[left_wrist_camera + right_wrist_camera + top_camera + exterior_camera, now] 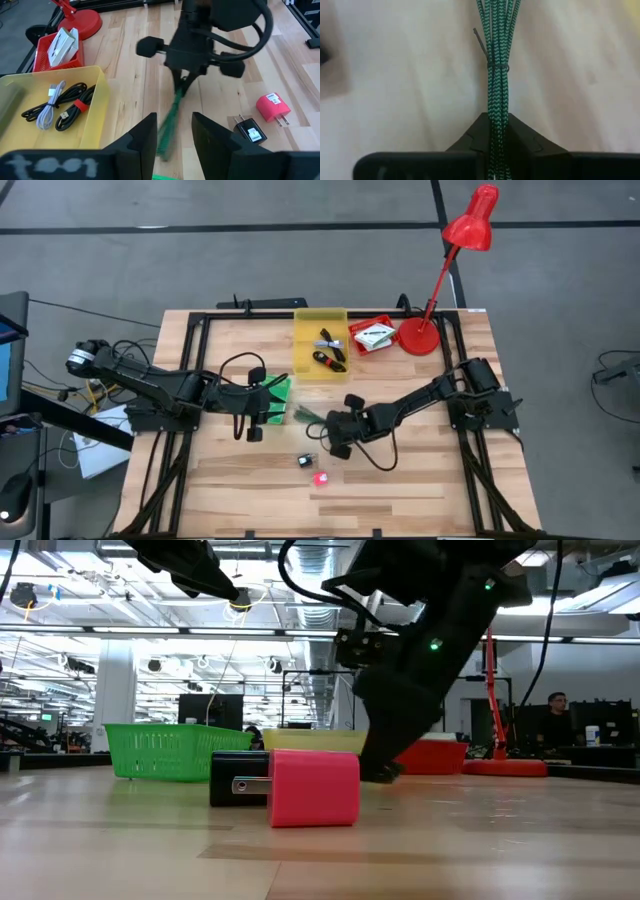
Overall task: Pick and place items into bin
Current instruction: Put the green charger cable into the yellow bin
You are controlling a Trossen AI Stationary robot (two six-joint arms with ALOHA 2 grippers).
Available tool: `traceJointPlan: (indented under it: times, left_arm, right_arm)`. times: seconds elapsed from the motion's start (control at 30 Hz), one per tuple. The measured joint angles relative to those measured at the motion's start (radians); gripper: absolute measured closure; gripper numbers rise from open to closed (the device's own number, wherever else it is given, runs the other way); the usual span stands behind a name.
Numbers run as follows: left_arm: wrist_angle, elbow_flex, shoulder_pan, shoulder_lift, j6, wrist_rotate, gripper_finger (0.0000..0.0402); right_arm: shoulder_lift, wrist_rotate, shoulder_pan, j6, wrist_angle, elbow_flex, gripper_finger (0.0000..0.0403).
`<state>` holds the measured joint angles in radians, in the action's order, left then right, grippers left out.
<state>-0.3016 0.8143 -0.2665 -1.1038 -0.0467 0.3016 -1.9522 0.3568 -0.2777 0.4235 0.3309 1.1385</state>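
A green braided cable [498,45], bundled and bound by a thin wire tie [497,65], lies mid-table [303,416]. My right gripper [497,125] is shut on it [322,434]. My left gripper [174,134] hovers open and empty over a green basket [280,392] at the left, facing the right gripper. A black charger [306,461] and a pink-red charger [321,478] rest flat on the wood nearer the front. The yellow bin [302,350] at the back holds coiled cables [55,105]. My right gripper pinches the cable bundle's near end [498,107], just short of the wire tie, between its two fingers, several strands together. The fingers slant down from above and the table's right. The bundle [172,117] runs on from the fingertips toward the left gripper, low over the wood.
A red tray [385,325] with white packets [372,335] stands right of the bin, beside a red desk lamp's base [419,337]. The two chargers [315,788] [238,780] lie close together. Bare wood stretches along the front.
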Motion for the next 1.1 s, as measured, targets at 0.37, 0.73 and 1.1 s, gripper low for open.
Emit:
traceJointPlan:
  times: [0.37,0.73,1.1]
  left_arm:
    - [0.000,0.000,0.000,0.000,0.000,0.000,0.0290]
    - [0.000,0.000,0.000,0.000,0.000,0.000,0.0290]
    - [0.000,0.000,0.000,0.000,0.000,0.000,0.0290]
  right_arm:
    - [0.000,0.155,-0.010,0.079,-0.047,0.000,0.0370]
    - [0.001,0.284,-0.001,0.102,-0.007,0.032,0.0369]
    - [0.003,0.445,0.042,0.020,0.396,0.298,0.0367]
